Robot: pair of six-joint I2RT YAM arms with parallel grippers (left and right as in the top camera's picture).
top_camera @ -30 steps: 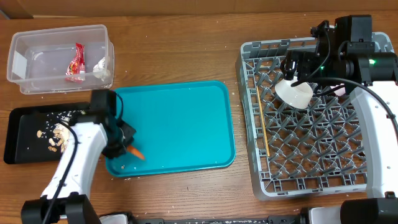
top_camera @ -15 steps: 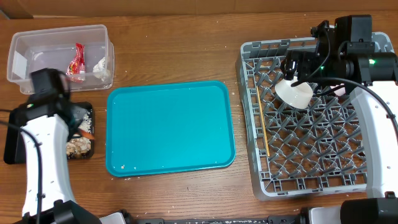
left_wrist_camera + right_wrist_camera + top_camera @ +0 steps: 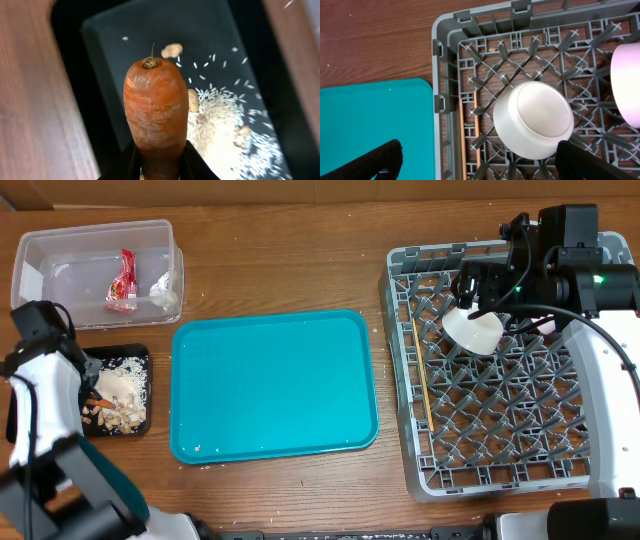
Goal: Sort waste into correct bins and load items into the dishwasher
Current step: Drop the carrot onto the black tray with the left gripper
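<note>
My left gripper [image 3: 159, 161] is shut on the small orange carrot [image 3: 156, 107] and holds it above the black tray [image 3: 100, 90], which holds beige scraps and white rice [image 3: 220, 125]. In the overhead view the left gripper [image 3: 93, 392] is over the black tray [image 3: 140, 358], with the carrot [image 3: 99, 399] showing at its tip. My right gripper [image 3: 480, 162] is open above a white bowl [image 3: 532, 120] lying upside down in the grey rack [image 3: 440, 50]. The wooden chopsticks [image 3: 470, 135] lie along the rack's left side. The clear tub [image 3: 60, 260] holds the red wrapper [image 3: 123, 278] and tissue [image 3: 165, 283].
A teal serving tray [image 3: 275, 385] lies between the black tray and the rack [image 3: 400, 380], with a few crumbs at its front left. A pale pink dish [image 3: 626, 80] stands in the rack at the right of the bowl.
My left arm has carried the carrot from the teal tray's front left corner leftward to over the black tray. The right arm has not moved.
</note>
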